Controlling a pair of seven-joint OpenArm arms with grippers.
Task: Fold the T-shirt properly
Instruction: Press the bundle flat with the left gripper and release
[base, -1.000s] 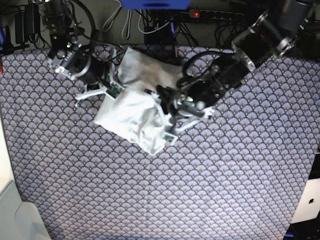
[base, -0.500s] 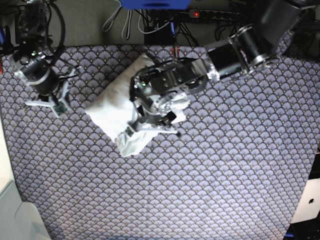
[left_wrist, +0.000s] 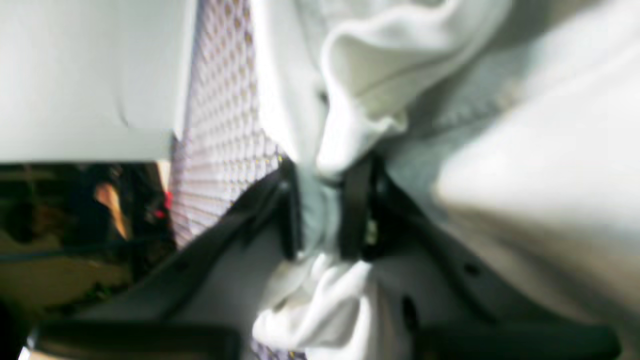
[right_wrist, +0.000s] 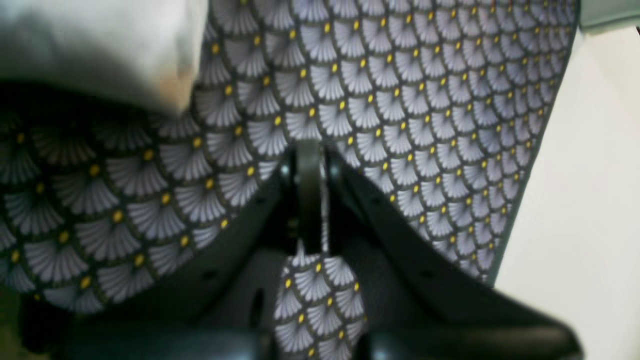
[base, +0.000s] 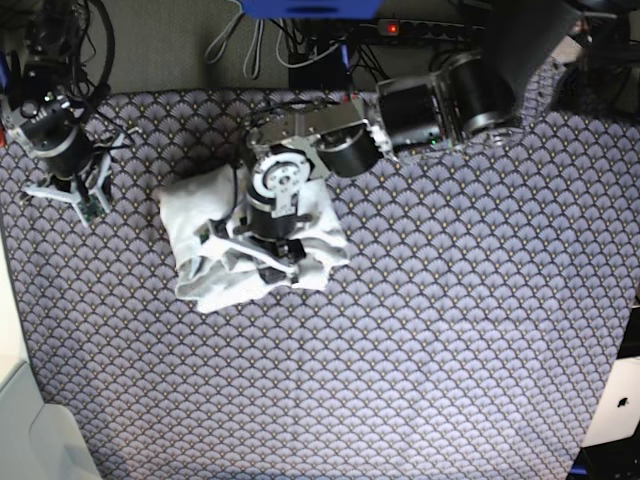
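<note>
The white T-shirt (base: 195, 228) lies crumpled in a bundle on the patterned table cover, left of centre. My left gripper (base: 262, 258) reaches in from the upper right and sits on top of the bundle. In the left wrist view the left gripper (left_wrist: 322, 210) is shut on a bunched fold of the T-shirt (left_wrist: 525, 150), and cloth bulges out above and below the fingers (left_wrist: 355, 210). My right gripper (base: 82, 198) stands apart at the far left over bare table cover. In the right wrist view the right gripper (right_wrist: 308, 195) is shut with nothing in it.
A fan-patterned cover (base: 430, 340) spans the table. A power strip (base: 430, 28) and cables lie along the back edge. A white surface (base: 12, 400) borders the left side and appears as the white surface (right_wrist: 590, 200) beside my right gripper. A blurred white shape (right_wrist: 100, 40) fills that view's upper left.
My left gripper has carried the T-shirt bundle leftwards and turned over it. My right arm has pulled away from the T-shirt to the far left.
</note>
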